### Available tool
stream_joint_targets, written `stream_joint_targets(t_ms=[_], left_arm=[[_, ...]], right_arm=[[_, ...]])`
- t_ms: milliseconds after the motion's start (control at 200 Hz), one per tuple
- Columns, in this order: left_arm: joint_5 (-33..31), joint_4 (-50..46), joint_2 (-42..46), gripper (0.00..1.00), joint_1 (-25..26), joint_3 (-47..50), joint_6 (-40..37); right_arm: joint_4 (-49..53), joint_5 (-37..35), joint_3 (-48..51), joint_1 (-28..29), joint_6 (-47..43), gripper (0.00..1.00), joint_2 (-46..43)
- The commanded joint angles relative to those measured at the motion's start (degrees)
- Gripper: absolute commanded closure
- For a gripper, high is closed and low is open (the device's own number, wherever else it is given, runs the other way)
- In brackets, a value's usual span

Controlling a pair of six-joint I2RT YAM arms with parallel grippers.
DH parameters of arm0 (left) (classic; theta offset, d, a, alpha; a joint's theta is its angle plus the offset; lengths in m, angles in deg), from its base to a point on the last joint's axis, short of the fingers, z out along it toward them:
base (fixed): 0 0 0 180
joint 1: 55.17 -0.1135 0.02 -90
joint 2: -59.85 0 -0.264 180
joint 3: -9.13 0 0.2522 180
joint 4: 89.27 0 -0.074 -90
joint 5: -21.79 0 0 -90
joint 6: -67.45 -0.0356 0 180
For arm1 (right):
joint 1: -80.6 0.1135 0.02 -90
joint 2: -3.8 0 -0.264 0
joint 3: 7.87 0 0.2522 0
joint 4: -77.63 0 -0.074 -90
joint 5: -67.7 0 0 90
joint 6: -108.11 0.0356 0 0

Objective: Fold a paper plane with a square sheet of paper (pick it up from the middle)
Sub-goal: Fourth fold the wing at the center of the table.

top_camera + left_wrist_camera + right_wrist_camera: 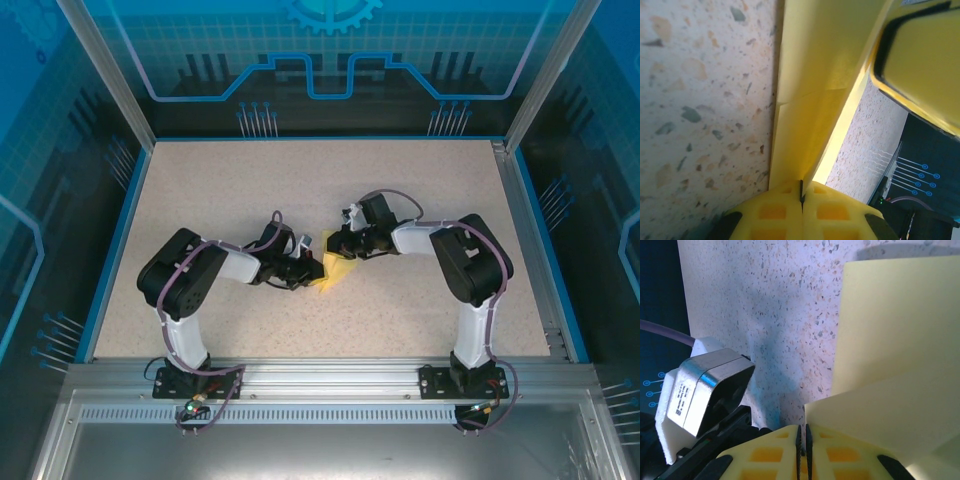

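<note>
The pale-yellow sheet of paper [338, 270] lies folded in the middle of the table, between the two arms. My left gripper [312, 268] is shut on it. In the left wrist view the sheet [810, 75] runs up from the closed jaws [802, 192] as a creased, tent-like fold. My right gripper [338, 245] stands at the sheet's far side. Its jaws [803, 432] are closed to a hairline slit with nothing between them. A corner of the paper [900, 340] lies over its right finger [850, 452]. Two layers of the sheet fan out above.
The speckled table [300, 180] has a blue raised edge and glass walls around it. The left gripper's silver camera housing [700, 395] sits close beside the right fingers. A right finger [920, 65] hangs over the paper in the left wrist view.
</note>
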Motion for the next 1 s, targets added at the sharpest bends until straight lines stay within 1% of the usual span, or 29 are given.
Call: stream_joint_targets(t_ms=[0,295,795,945,995], left_arm=[[-2.7,-5.7,-2.5,1.00,-0.7,0.2,0.6],[-3.6,-4.0,-2.7,1.00,-0.7,1.5,2.2],[-3.7,-5.6,-3.3,1.00,-0.7,1.2,1.7],[-3.5,-3.9,-3.1,1.00,-0.7,2.1,2.3],[-2.8,-3.9,-2.7,0.95,-0.6,1.9,1.8]], right_arm=[[1.4,-0.9,-0.7,0.5,-0.6,0.86,1.3],[3.7,-1.0,-1.9,0.2,-1.7,0.87,1.9],[4.6,-1.8,-1.8,0.0,-2.2,0.86,3.4],[5.6,-2.0,-2.0,-0.2,-2.5,0.86,4.7],[6.1,-2.6,-1.6,-0.2,-2.8,0.87,4.8]])
